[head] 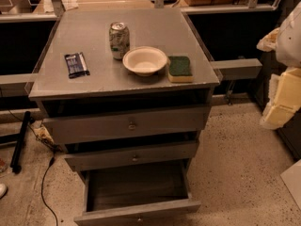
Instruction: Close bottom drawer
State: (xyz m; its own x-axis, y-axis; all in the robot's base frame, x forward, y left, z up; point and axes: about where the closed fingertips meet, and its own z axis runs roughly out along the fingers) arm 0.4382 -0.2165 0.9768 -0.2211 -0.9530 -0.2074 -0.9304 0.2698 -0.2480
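Note:
The bottom drawer [137,212] is the lowest of three grey drawers in a grey cabinet [56,89]. It is pulled far out toward me. Its deep boxy inside [136,182] looks empty, and its small knob [139,219] sits at the frame's bottom edge. My gripper [281,100] and pale arm show at the right edge of the camera view. They hang higher than the cabinet top, well to the right of the drawer and above it, touching nothing.
The middle drawer [134,155] and top drawer [129,125] stand slightly out. On the cabinet top are a soda can [119,40], a white bowl [145,60], a green sponge [180,68] and a dark packet [76,64]. A cable [45,185] and black pole [21,140] lie on the floor at left.

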